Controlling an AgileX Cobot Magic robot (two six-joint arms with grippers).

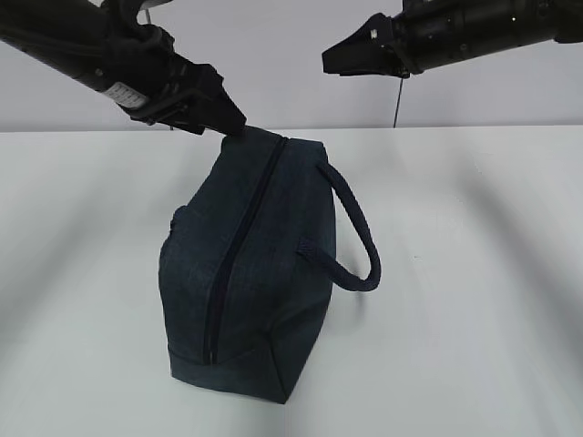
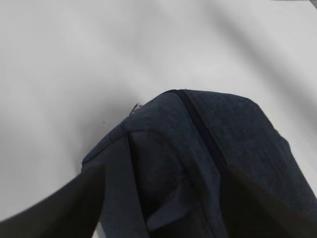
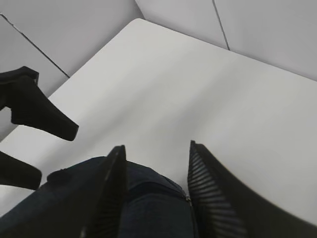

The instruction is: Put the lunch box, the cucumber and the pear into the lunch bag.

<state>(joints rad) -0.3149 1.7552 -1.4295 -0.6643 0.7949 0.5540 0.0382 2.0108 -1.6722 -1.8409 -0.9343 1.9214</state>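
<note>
The dark navy lunch bag [image 1: 246,273] stands on the white table [image 1: 82,228] with its top zipper [image 1: 239,246] shut and its loop handle [image 1: 360,238] hanging to the right. My left gripper [image 1: 230,122] is open at the bag's far top end, and in the left wrist view [image 2: 163,171] its fingers straddle the fabric [image 2: 198,144]. My right gripper [image 1: 333,62] is open and empty in the air above the far end; the right wrist view [image 3: 156,146] shows the bag [image 3: 148,208] below it. The lunch box, cucumber and pear are out of view.
A pale wall [image 1: 291,91] stands behind the table's far edge. A thin dark cable [image 1: 398,105] hangs below the right arm. The left gripper's two spread fingers [image 3: 44,119] show at the left of the right wrist view.
</note>
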